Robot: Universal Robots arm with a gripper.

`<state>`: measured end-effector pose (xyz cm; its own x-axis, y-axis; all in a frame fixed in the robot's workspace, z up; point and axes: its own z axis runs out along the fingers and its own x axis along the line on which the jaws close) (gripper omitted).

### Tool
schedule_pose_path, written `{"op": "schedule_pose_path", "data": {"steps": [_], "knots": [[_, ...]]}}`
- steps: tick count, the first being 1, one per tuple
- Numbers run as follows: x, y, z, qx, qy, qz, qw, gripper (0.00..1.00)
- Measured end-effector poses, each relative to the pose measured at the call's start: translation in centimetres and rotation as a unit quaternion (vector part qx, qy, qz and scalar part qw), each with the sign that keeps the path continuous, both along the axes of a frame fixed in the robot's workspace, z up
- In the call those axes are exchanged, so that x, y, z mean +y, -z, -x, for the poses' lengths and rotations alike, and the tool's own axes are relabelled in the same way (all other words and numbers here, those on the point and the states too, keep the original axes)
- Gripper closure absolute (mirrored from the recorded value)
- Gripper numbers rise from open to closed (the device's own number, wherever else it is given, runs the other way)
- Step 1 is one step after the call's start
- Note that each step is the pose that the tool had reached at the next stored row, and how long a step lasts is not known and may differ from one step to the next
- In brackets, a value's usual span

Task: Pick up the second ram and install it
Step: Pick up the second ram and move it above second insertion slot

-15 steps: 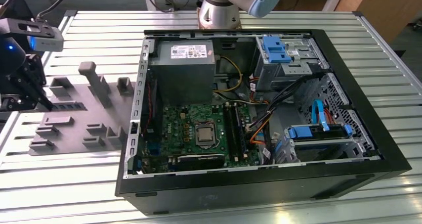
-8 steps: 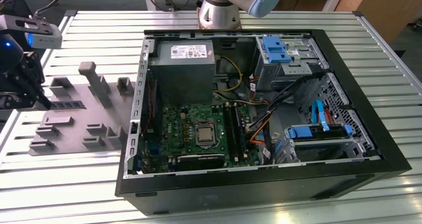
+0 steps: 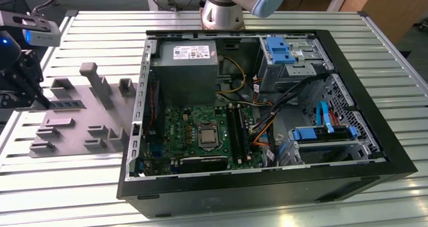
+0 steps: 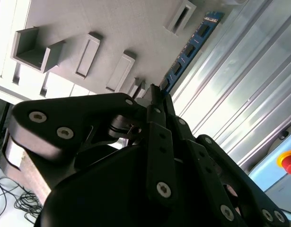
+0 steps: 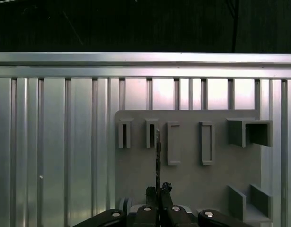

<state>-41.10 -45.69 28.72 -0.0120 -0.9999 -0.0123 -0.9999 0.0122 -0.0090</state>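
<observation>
Gripper [image 5: 158,190] jaws stand almost closed, pinching the near end of the second ram [image 4: 191,47]. The blue stick runs straight out ahead of them, on edge, over the grey holder plate [image 5: 192,184]. The plate's slotted blocks [image 5: 172,143] flank it, and the open computer case [image 3: 267,189] sits well apart.

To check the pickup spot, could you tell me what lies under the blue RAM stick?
The second ram hangs over the grey fixture plate, which lies on the ribbed metal table. The gripper holds its near end.
</observation>
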Motion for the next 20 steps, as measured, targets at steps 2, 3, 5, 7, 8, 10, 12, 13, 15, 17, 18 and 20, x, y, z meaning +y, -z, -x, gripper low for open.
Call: {"op": "schedule_pose_path", "data": {"steps": [2,3,5,7,8,10,12,13,15,17,18,20], "knots": [[0.00,-0.15,0.0,0.0000,0.000,0.0000,1.0000,0.86],[0.00,-0.24,0.0,0.0000,0.000,0.0000,1.0000,0.86],[0.00,-0.42,0.0,0.0000,0.000,0.0000,1.0000,0.86],[0.00,-0.57,0.0,0.0000,0.000,0.0000,1.0000,0.86],[0.00,-0.65,0.0,0.0000,0.000,0.0000,1.0000,0.86],[0.00,-0.82,0.0,0.0000,0.000,0.0000,1.0000,0.86],[0.00,-0.97,0.0,0.0000,0.000,0.0000,1.0000,0.86],[0.00,-1.05,0.0,0.0000,0.000,0.0000,1.0000,0.86],[0.00,-1.20,0.0,0.0000,0.000,0.0000,1.0000,0.86],[0.00,-1.35,0.0,0.0000,0.000,0.0000,1.0000,0.86],[0.00,-1.40,0.0,-0.0001,0.000,0.0000,1.0000,0.86],[0.00,-1.54,0.0,0.0000,0.000,0.0000,1.0000,0.86]]}}
